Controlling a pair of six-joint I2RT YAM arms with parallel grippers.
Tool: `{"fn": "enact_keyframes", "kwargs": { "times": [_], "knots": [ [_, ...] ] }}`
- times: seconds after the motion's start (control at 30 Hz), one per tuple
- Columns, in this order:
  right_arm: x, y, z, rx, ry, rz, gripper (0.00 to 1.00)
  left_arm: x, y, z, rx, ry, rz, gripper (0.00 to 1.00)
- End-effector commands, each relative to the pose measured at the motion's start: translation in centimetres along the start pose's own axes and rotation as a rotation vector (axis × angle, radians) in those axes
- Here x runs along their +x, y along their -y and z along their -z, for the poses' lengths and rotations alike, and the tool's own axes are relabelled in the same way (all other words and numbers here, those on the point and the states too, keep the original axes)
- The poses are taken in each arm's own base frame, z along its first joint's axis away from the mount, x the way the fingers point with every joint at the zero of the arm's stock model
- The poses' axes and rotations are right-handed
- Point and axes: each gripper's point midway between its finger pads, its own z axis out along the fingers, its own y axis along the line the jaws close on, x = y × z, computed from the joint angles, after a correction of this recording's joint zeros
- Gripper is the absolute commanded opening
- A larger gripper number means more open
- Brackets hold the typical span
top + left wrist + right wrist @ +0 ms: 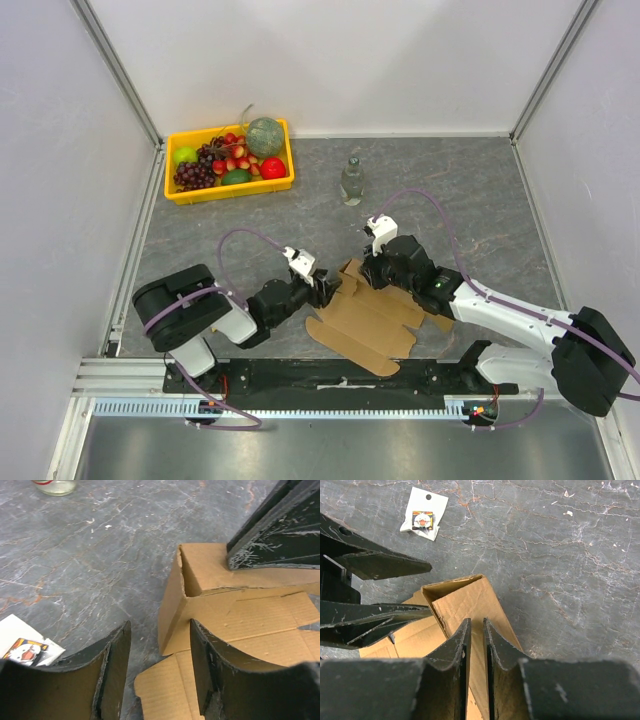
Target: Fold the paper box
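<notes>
One paper box; left fingers apart astride raised flap, right fingers shut, pressing on the folded-over panel.

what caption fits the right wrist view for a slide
Right gripper presses on a folded-over panel of the box, open left gripper at its corner.

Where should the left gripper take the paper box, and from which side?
Pinch the upright end flap of the paper box, coming from its left end, where the left gripper straddles it: one finger outside, one over the flat panel. It stands as a thin wall, joined to another at a corner; the rest lies flat. The right gripper seems to press on the adjoining wall.
</notes>
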Motion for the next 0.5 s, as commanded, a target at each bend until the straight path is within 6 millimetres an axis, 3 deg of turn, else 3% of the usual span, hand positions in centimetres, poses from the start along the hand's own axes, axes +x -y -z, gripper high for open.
{"fn": "enact_keyframes", "kwargs": {
  "times": [0.0,0.47],
  "knots": [
    [-0.2,-0.4,0.2,-0.017,0.014,-0.009,0.22,-2.4,2.1,-1.0,0.094,0.081,0.04,0.56],
    [-0.3,-1.1,0.2,-0.054,0.015,-0.026,0.22,-1.1,2.5,-2.8,0.11,0.05,0.026,0.5]
  ]
}}
